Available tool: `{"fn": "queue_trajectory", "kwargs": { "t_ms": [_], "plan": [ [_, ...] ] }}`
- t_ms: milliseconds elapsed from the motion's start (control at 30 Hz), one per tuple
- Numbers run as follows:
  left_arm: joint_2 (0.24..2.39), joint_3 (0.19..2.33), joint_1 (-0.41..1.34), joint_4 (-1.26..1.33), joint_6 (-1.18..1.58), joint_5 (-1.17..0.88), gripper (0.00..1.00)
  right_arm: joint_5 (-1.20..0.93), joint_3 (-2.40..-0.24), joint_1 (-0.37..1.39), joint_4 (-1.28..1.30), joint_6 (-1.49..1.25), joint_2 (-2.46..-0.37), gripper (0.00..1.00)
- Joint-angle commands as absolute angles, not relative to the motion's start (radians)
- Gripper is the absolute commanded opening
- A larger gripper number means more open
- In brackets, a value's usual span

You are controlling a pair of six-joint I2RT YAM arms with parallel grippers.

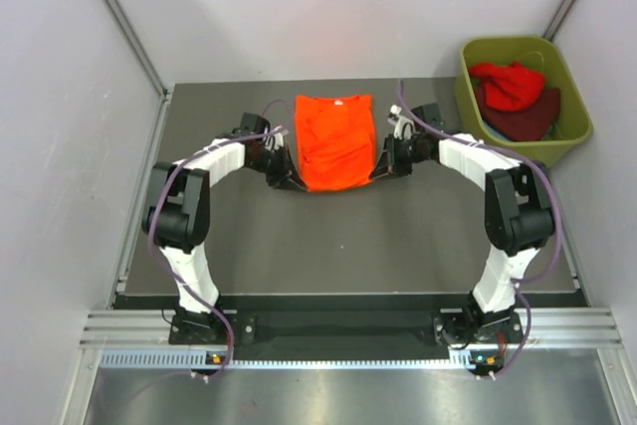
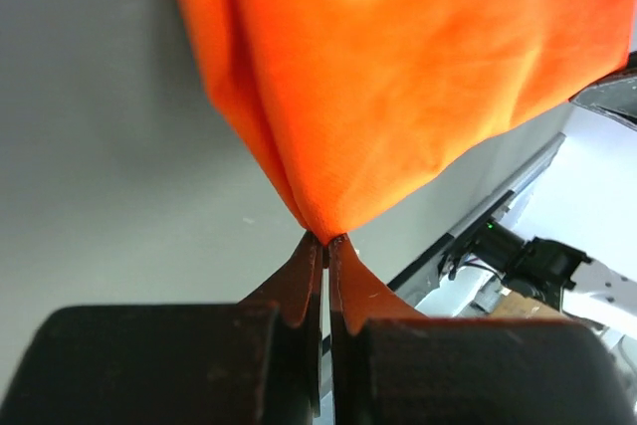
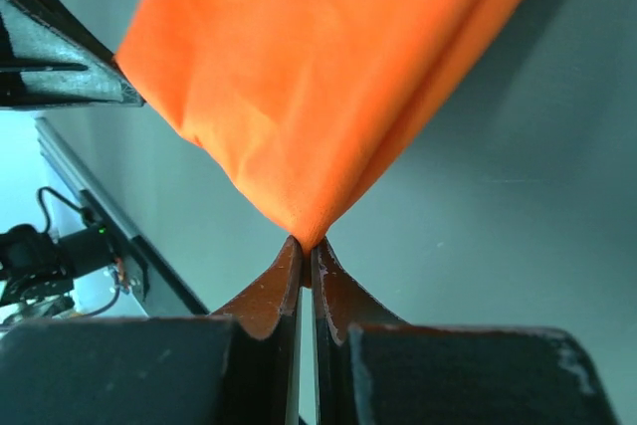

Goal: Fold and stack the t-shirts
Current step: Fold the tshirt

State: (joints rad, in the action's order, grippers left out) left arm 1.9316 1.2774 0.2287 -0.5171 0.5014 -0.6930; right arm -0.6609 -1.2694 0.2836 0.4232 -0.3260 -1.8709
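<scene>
Both wrist views cut the orange t-shirt off at the top edge. In the olive-green tub, the red t-shirt hides part of the dark maroon t-shirt, perhaps others too.

Dark grey table, orange t-shirt spread at its far middle, olive-green tub by far-right corner

3 t-shirts, 1 tub, 2 arms
</scene>
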Motion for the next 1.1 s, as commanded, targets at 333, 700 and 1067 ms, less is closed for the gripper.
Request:
{"fn": "queue_trajectory", "kwargs": {
  "t_ms": [333,700,1067],
  "plan": [
    [1.641,1.322,0.253,-0.52,0.439,-0.724,0.0,-0.719,-1.246,0.282,0.474,-0.347,-1.622,0.0],
    [1.79,1.5,0.219,-0.517,0.445,-0.672,0.0,-0.689,-1.382,0.268,0.4,-0.356,-1.741,0.0],
    [2.09,1.816,0.178,-0.502,0.407,-0.653,0.0,-0.647,-1.664,0.221,0.393,-0.341,-1.986,0.0]
  ]
}}
